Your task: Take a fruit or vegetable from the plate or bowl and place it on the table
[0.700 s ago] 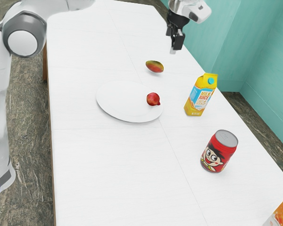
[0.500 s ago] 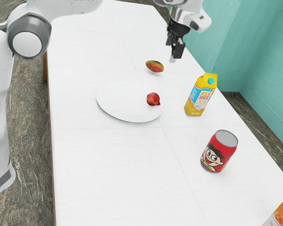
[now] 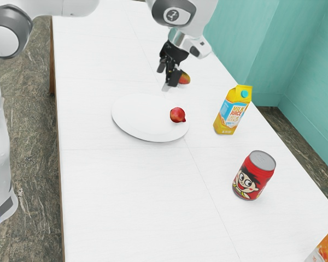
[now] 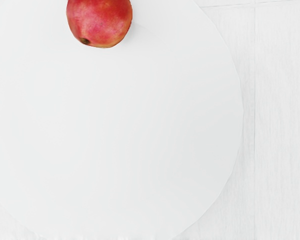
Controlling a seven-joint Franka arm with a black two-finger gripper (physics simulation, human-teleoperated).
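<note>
My gripper [image 3: 168, 82] is in the air beyond the plate's far edge in the exterior view, partly in front of a red-green mango-like fruit [image 3: 184, 78]. Nothing can be seen held in it. A round red fruit with a small stub, like a pomegranate, [image 3: 177, 114] rests on the white plate [image 3: 136, 123], near the rim on the exterior view's right. From the wrist camera, the same red fruit [image 4: 100, 22] lies on the plate [image 4: 115, 140], with the plate's curved rim against the pale table.
On the exterior view's right stand a yellow juice carton [image 3: 232, 110], a red can [image 3: 254, 175] and, at the corner, an orange-and-white package [image 3: 327, 250]. The white table [image 3: 126, 202] stretches around the plate. A teal wall [image 3: 295, 60] rises beyond its edge.
My gripper has come toward the exterior view's left and lower, nearer the plate, and now covers part of the mango-like fruit. Both fruits and the plate have stayed put.
</note>
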